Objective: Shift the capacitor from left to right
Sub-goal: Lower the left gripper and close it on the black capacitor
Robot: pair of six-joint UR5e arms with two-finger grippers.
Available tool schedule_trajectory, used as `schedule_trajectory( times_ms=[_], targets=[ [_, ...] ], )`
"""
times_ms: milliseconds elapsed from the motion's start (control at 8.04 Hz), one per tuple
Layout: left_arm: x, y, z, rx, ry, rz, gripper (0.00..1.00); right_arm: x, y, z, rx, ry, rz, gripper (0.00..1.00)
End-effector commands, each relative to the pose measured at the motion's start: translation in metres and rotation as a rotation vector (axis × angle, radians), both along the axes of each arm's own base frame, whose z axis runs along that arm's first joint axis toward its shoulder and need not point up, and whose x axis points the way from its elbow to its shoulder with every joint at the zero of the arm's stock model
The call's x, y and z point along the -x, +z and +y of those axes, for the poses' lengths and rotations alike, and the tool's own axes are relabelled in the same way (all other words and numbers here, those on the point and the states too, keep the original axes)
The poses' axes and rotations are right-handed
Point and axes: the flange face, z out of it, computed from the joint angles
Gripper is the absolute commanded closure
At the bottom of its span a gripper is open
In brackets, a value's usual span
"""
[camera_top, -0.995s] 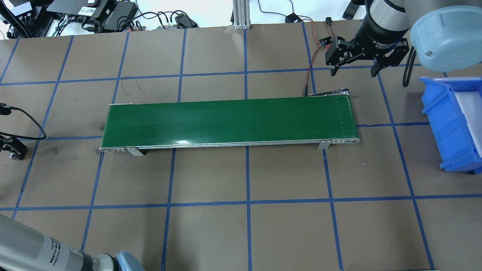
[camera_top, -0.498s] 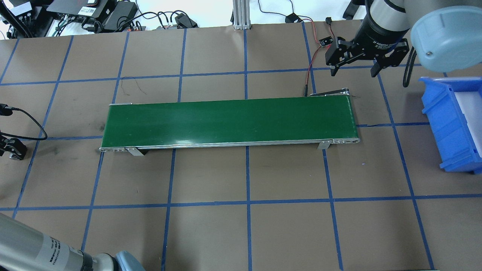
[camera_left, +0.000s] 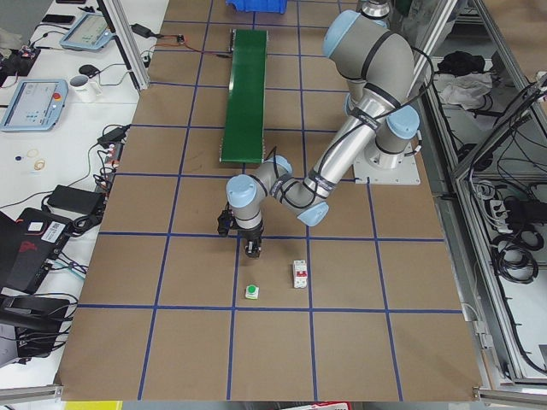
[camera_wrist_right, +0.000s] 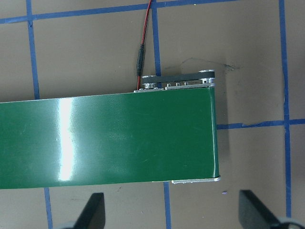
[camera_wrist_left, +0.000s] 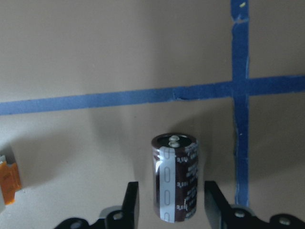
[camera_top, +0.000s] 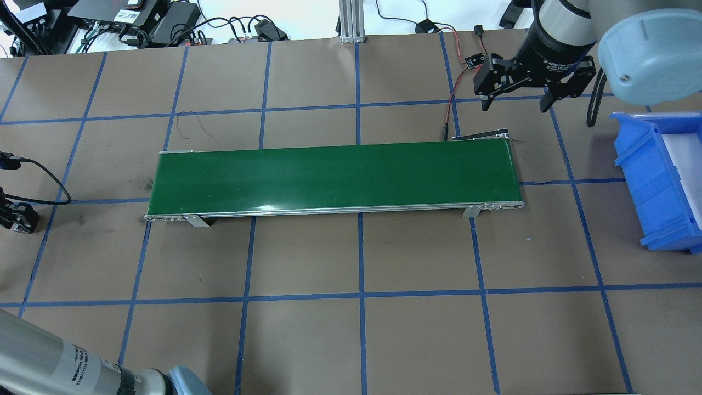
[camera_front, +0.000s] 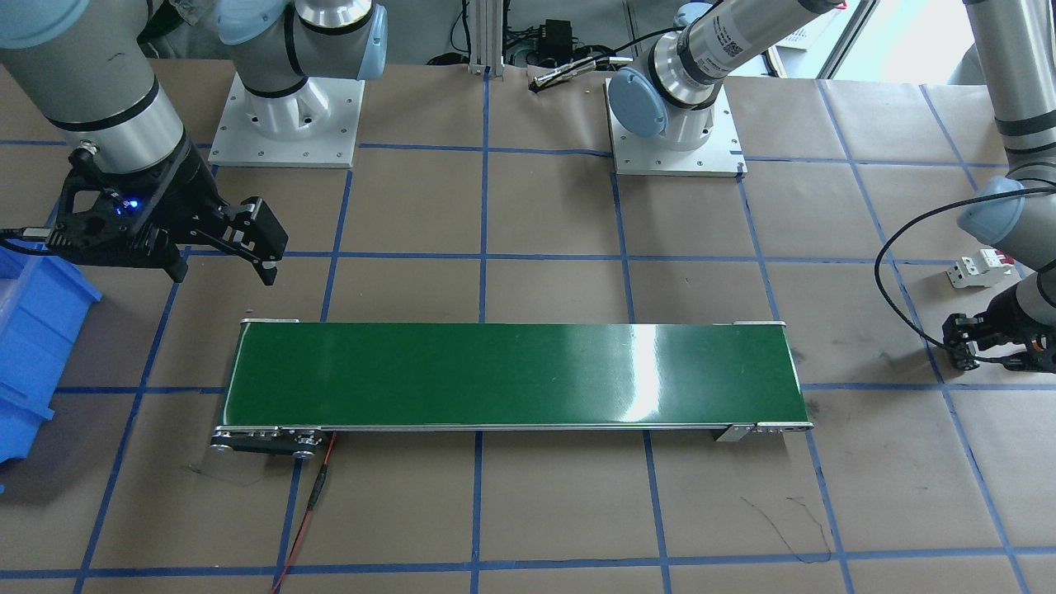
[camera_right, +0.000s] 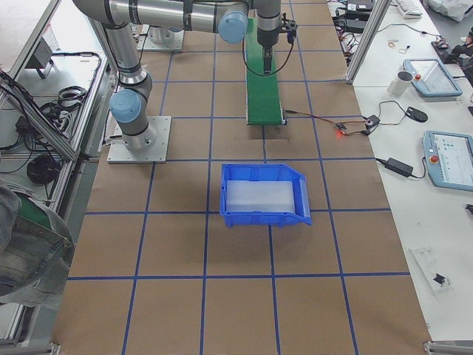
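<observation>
Left wrist-mounted view: the capacitor (camera_wrist_left: 175, 179), a dark cylinder with a pale stripe and white print down its side, sits on the brown tabletop (camera_wrist_left: 95, 57) between the two fingers of the left end effector (camera_wrist_left: 171, 186). Its end face with the two terminals points toward the top of the view. I cannot tell whether it stands or lies. The fingers (camera_wrist_left: 132, 200) are apart. One is on each side of the capacitor with a narrow gap showing, so neither touches it. A blue tape cross (camera_wrist_left: 239, 88) lies just beyond the capacitor, and an orange-and-white part (camera_wrist_left: 9, 183) shows at the view's left edge.

In the exterior left view the left end effector (camera_left: 250, 249) points down at the tabletop. A white block with a red switch (camera_left: 299, 273) and a small green-topped part (camera_left: 252, 292) lie near it. This spot is well apart from the near end of the green conveyor belt (camera_left: 244, 94).

In the overhead view the right end effector (camera_top: 514, 107) hangs beyond the conveyor belt's far right corner, its fingers spread wide and empty. The right wrist-mounted view looks down on that end of the belt, where a red wire (camera_wrist_right: 145, 28) runs to it. A blue bin (camera_top: 652, 175) stands on the tabletop to the right of the belt.
</observation>
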Motion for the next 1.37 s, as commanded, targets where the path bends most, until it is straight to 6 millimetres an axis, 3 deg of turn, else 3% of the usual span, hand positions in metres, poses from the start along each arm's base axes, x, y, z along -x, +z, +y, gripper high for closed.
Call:
schedule_trajectory(
  times_ms=[0, 124, 249, 746, 995, 1244],
  targets=[
    [0.000, 0.000, 0.000, 0.000, -0.001, 0.000, 0.57, -0.001, 0.000, 0.000, -0.002, 0.000, 0.000, 0.00],
    [0.001, 0.000, -0.001, -0.001, -0.002, -0.001, 0.61, 0.000, 0.000, 0.000, -0.002, -0.002, 0.000, 0.00],
    [0.001, 0.000, -0.001, -0.002, -0.002, -0.002, 0.72, 0.000, 0.001, 0.000, 0.001, -0.002, 0.000, 0.00],
    [0.005, 0.014, -0.004, 0.025, 0.061, -0.028, 0.76, 0.000, 0.001, 0.000, 0.001, -0.002, 0.000, 0.00],
    [0.039, 0.067, -0.018, 0.070, 0.052, -0.073, 0.76, 0.000, 0.000, 0.000, 0.000, -0.001, -0.001, 0.00],
    [0.105, 0.130, -0.019, 0.065, 0.109, -0.059, 0.74, 0.000, 0.001, 0.000, 0.001, 0.000, 0.002, 0.00]
  ],
)
